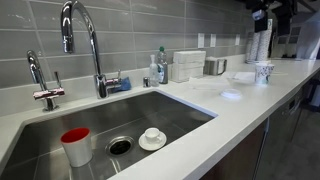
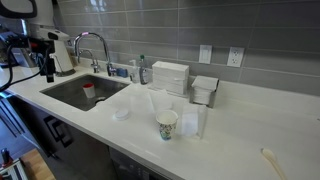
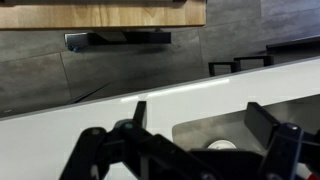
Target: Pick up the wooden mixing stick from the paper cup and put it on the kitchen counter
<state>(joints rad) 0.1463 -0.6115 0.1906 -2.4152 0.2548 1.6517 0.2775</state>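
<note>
Closest in the wrist view, the pincer is released: its two dark fingers stand wide apart with nothing between them. Just beyond them runs a strip of glossy white worktop. Past that comes the grey tiled floor. In an exterior view the arm hangs at the sink end of the worktop, and a red-rimmed white cup stands in the basin.

Farther along, well apart from the arm, the paper cup stands upright on the worktop near its front edge. In an exterior view the same cup sits just in front of a tall stack of cups. The wooden mixing stick cannot be made out in the cup at this size. Beyond the cup from the arm, a pale slim object lies on the worktop, too small to identify.

Judging from this, the task looks barely begun. The pincer has yet to reach the cup, and the grasp, the lift out and the laying down on the worktop all appear to remain.
</note>
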